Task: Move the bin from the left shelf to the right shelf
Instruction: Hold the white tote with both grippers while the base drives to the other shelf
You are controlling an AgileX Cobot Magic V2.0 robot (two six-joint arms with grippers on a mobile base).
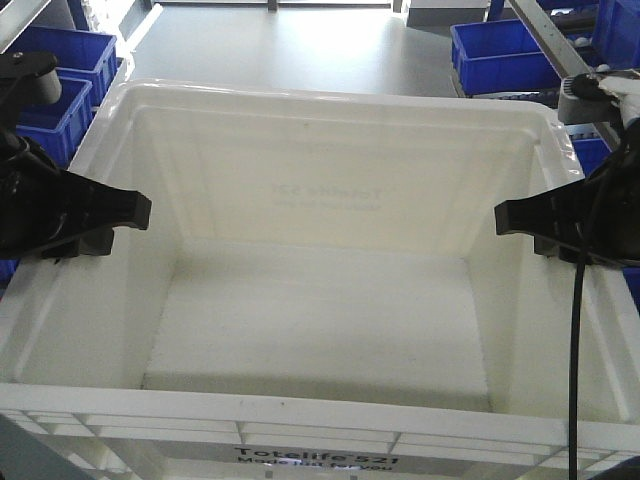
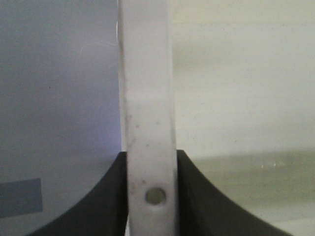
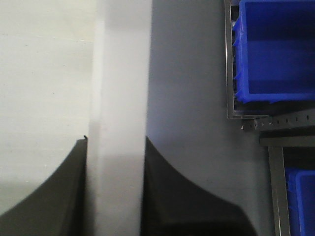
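I find the bin (image 1: 320, 170) filling the centre of the front view, between both arms, with its printed side nearest the camera. The left gripper (image 1: 100, 222) sits over the bin's left wall. Its wrist view shows both black fingers (image 2: 197, 196) pressed flat against either face of the white rim (image 2: 147, 98), so it is clamped on the bin. The right gripper (image 1: 548, 228) straddles the right wall likewise, its fingers (image 3: 187, 196) tight against both faces of the rim. Several blue bins (image 1: 500, 55) stand on shelves (image 3: 280, 120) at far left and far right, well apart from it. Grey floor (image 1: 290, 45) lies beyond. I cannot tell whether the bin rests on anything.
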